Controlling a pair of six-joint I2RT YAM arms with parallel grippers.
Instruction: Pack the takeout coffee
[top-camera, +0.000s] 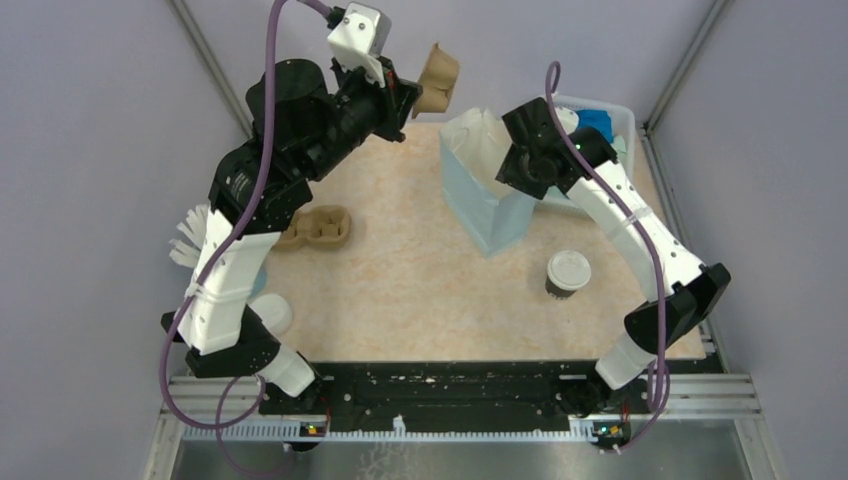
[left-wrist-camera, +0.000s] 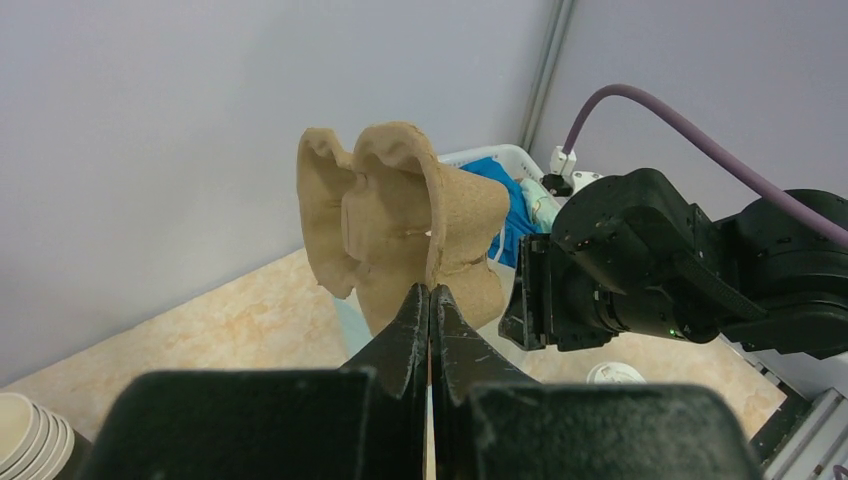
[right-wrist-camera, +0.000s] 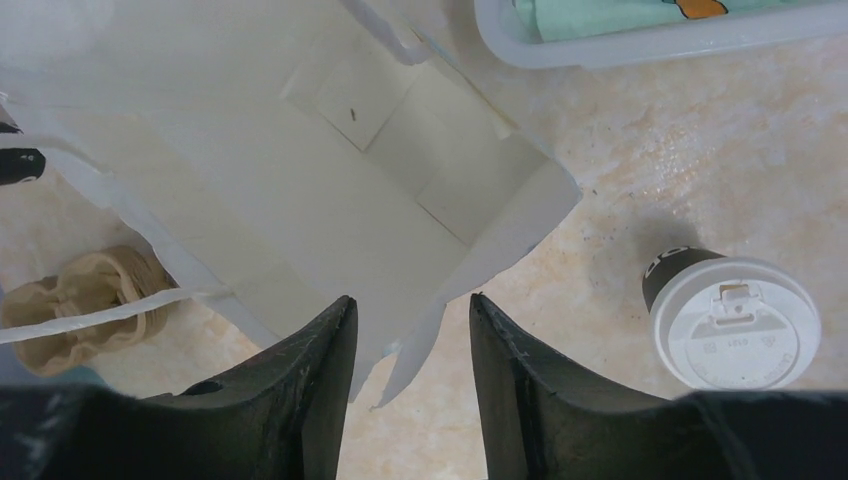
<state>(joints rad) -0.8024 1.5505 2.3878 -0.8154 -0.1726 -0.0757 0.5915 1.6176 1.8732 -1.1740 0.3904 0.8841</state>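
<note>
With my left claw (left-wrist-camera: 431, 292) pinching the pulp carrier (left-wrist-camera: 400, 220) aloft and my right claw (right-wrist-camera: 410, 300) spread astride the rim of the paper bag (right-wrist-camera: 250, 170), I judge the takeout coffee (top-camera: 568, 273), upright on the tabletop (top-camera: 400, 290) beside that bag, light but crushable, best gripped gently around its black wall below the lid (right-wrist-camera: 733, 322).

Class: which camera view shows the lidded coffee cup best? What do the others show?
Right wrist: the lidded coffee cup is close, lid details and dark wall clear. Top external shows it small but whole, upright on the table. Left wrist catches only a sliver of its lid.
</note>
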